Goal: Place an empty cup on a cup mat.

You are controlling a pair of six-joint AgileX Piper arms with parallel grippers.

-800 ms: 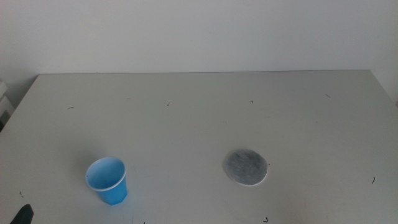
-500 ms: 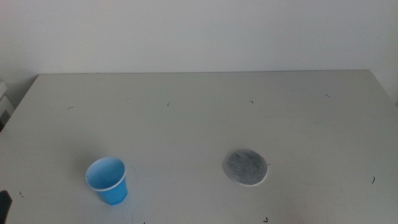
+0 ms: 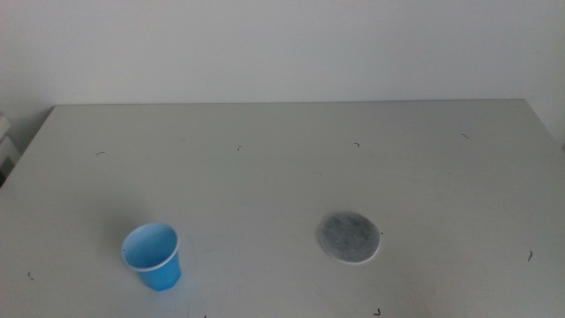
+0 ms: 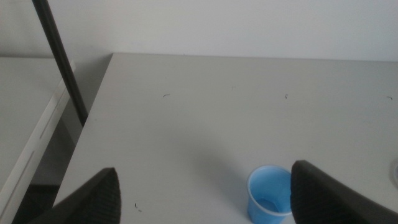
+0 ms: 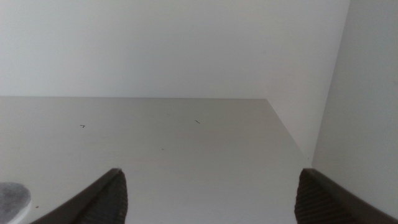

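The blue cup point(image 3: 152, 256) stands upright and empty on the white table, front left in the middle view. The grey speckled cup mat point(image 3: 349, 237) lies flat to its right, well apart from it. Neither arm shows in the middle view. In the left wrist view my left gripper point(image 4: 205, 190) is open and empty, raised above the table's left part, with the cup point(image 4: 270, 201) ahead near one jaw. In the right wrist view my right gripper point(image 5: 208, 186) is open and empty over the table's right part, and the mat point(image 5: 12, 199) shows only as a sliver at the picture's edge.
The table's left edge point(image 4: 93, 106) drops off beside a black pole point(image 4: 59, 62) and a white ledge point(image 4: 31, 143). The table's right edge point(image 5: 289, 130) runs close to a white wall. A white wall point(image 3: 282, 44) stands behind the table.
The left gripper's dark tip, seen at the middle view's bottom left corner earlier, has risen out of that view. Cup and mat have not moved.
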